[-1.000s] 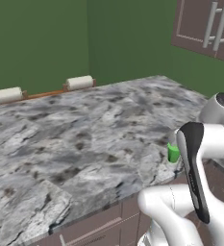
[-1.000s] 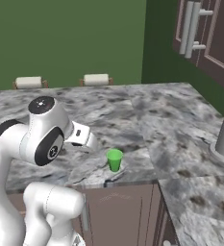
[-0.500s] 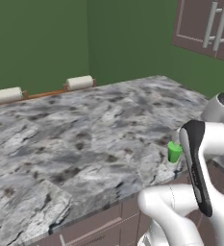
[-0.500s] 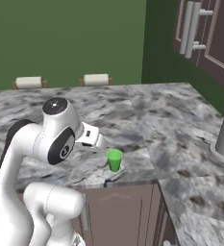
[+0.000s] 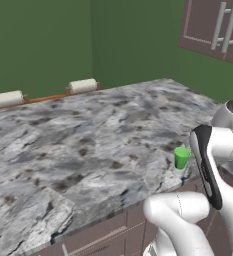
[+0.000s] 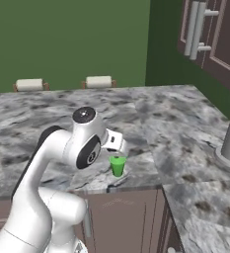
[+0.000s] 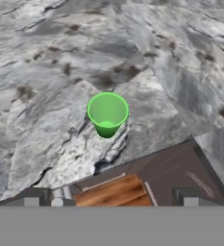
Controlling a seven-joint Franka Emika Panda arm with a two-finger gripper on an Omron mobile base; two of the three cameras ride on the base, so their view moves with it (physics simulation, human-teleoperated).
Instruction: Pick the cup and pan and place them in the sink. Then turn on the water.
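We see the cup standing upright near the near edge of the table. Our hand hangs above it, wide apart and holding nothing.

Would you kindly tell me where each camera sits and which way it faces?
Left base view: behind the arm's left, looking over the counter; arm at lower right.
Right base view: behind its right; arm at lower left.
Hand view: on the hand, looking down at the cup; open fingertips at bottom.
All three share the cup.
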